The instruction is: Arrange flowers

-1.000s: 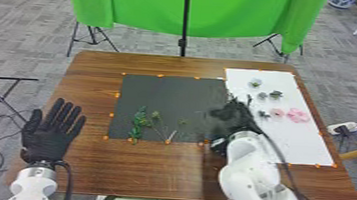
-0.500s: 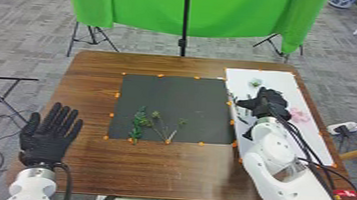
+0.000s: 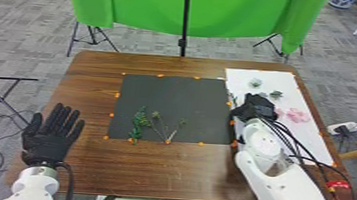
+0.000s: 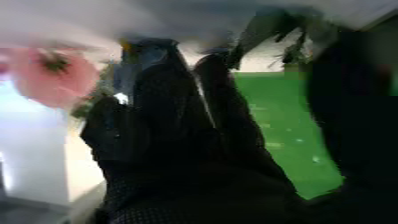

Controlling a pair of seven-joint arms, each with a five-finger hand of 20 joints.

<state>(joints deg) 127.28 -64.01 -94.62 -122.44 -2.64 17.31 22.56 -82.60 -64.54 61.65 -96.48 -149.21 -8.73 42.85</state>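
Because the right hand (image 3: pixel 254 108) hung low over the left part of the white sheet (image 3: pixel 309 146), right of centre in the frame, it crowded whatever lay beneath it. The pink flowers (image 3: pixel 300 115) lay just beside it, and a sideways sweep of the glove could have dragged or crushed them. The loose cables (image 3: pixel 288 140) along that forearm might have caught a petal too, and thin stems could have slipped away had the grasp closed off-centre.

Farther up the sheet, a pale flower (image 3: pixel 256 82) and a grey-green flower (image 3: pixel 276 94) lay apart. At the lower left of the black mat (image 3: pixel 171 95) rested a leafy green sprig (image 3: pixel 138 123) and some thin stems (image 3: pixel 169 134), so the arrangement looked only begun. Down the left side of the brown counter (image 3: pixel 188 176), the left hand (image 3: pixel 48 142) waited with its fingers spread and empty.

From above, the back of the right glove masked its grasp. The wrist view showed its fingers (image 4: pixel 233 105) extended, a wide gap between them and the thumb (image 4: pixel 342 100), with green cloth (image 4: pixel 280 125) behind. I saw nothing held there, though a dark sprig (image 4: pixel 266 32) lay near the tips; I could not tell whether they touched it. That view also gave the green centre of one pink bloom (image 4: pixel 55 80).
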